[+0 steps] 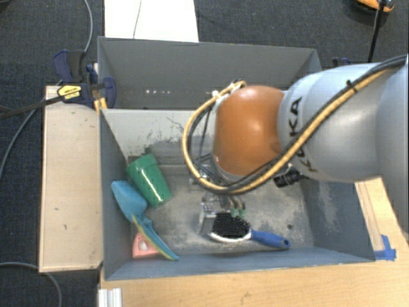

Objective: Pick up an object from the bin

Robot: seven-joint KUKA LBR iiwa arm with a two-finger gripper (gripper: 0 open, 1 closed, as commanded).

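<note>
My gripper (220, 208) hangs low over the front middle of the bin, under the arm's orange cover. Right below it lies a brush (231, 228) with a white oval head, black bristles and a blue handle that points right towards the front wall. The gripper is just above the brush's head, at or very near the bristles. Whether it touches them I cannot tell.
At the left side a green cup (148, 179) lies tipped against the sloped wall. In front of it lies a light blue scoop (131, 200), its long handle running to the front. A small pink thing (143, 247) sits in the front left corner.
</note>
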